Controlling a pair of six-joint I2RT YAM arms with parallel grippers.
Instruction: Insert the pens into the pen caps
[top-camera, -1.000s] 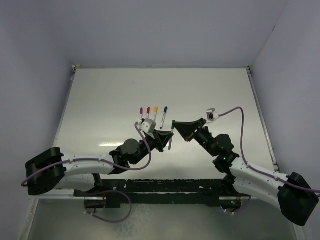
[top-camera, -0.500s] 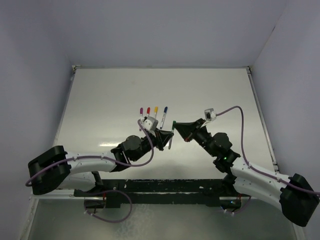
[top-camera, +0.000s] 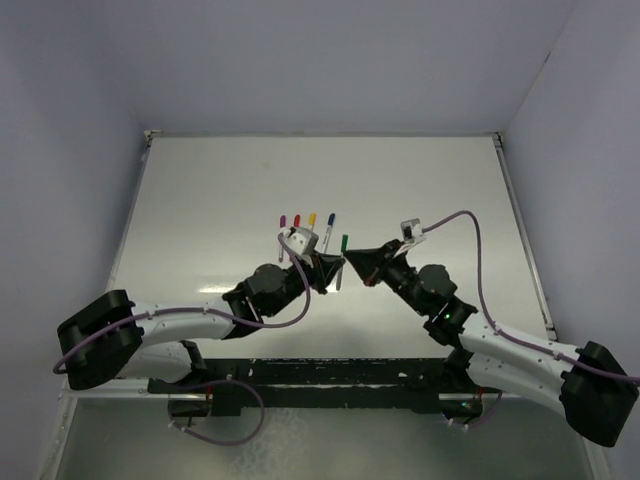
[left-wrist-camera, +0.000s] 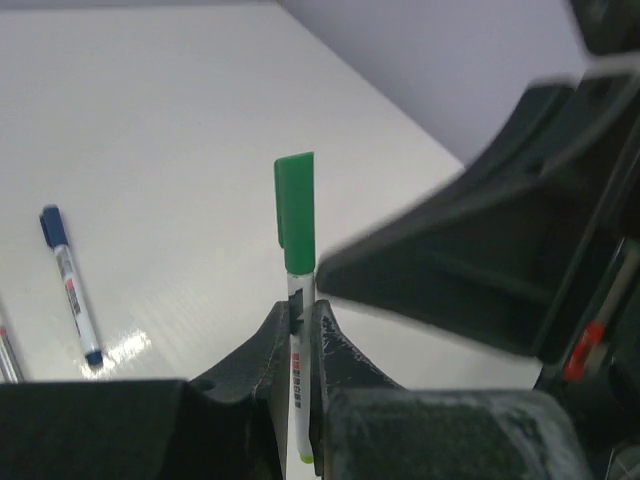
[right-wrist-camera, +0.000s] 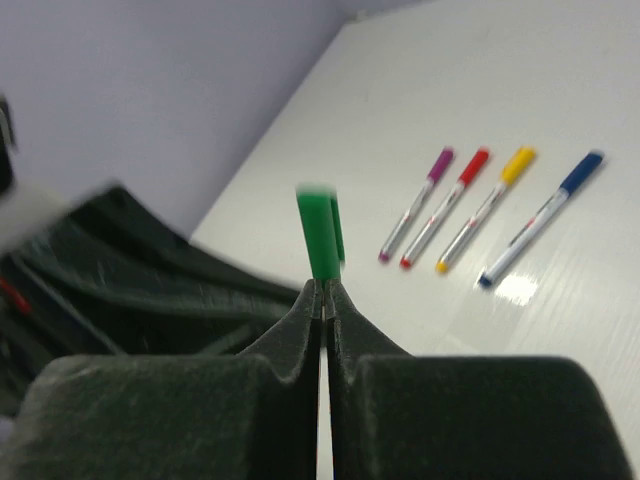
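My left gripper (top-camera: 336, 266) (left-wrist-camera: 300, 306) is shut on the white barrel of a pen (left-wrist-camera: 298, 350) (top-camera: 339, 277) and holds it upright above the table. A green pen cap (left-wrist-camera: 295, 210) (top-camera: 345, 242) (right-wrist-camera: 322, 235) sits in line over the pen's upper end. My right gripper (top-camera: 348, 258) (right-wrist-camera: 322, 286) is shut, its tips touching the pen's side by the cap's lower end. In the left wrist view it is a blurred black mass (left-wrist-camera: 450, 260) just right of the pen.
Several capped pens lie side by side on the table beyond the grippers: purple (top-camera: 283, 222) (right-wrist-camera: 420, 203), red (top-camera: 297, 220) (right-wrist-camera: 448, 205), yellow (top-camera: 311, 219) (right-wrist-camera: 490, 207) and blue (top-camera: 330, 222) (right-wrist-camera: 540, 217) (left-wrist-camera: 72, 287). White walls enclose the table's far and side edges.
Both arms have shifted slightly away from the bases and closer together. The green cap still sits in line over the pen's end. Both grippers are still shut.
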